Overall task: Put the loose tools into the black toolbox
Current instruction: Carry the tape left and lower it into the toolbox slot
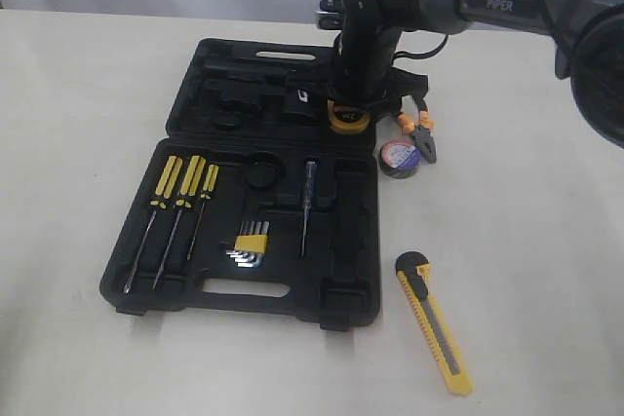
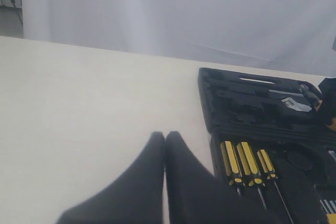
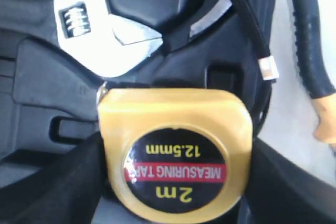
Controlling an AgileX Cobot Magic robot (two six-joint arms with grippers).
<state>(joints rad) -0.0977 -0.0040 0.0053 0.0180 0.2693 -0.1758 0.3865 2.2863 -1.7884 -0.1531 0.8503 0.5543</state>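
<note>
The black toolbox (image 1: 185, 284) lies open in the middle. My right gripper (image 3: 173, 182) is shut on the yellow-black tape measure (image 1: 348, 118) (image 3: 176, 150), holding it over the right end of the toolbox's lid half (image 1: 210, 70). Orange-and-black pliers (image 1: 419, 133) and the dark tape roll (image 1: 399, 157) lie on the table just right of the box. The yellow utility knife (image 1: 432, 321) lies front right. My left gripper (image 2: 165, 139) is shut on nothing, over bare table left of the toolbox (image 2: 210, 103); it is out of the exterior view.
Three yellow-handled screwdrivers (image 1: 180, 182) (image 2: 244, 162), a hex key set (image 1: 253, 245) and a thin tester (image 1: 307, 204) sit in the box's base. A silver adjustable wrench (image 3: 102, 30) lies in the lid half. One pliers handle (image 3: 312, 51) shows beside the box.
</note>
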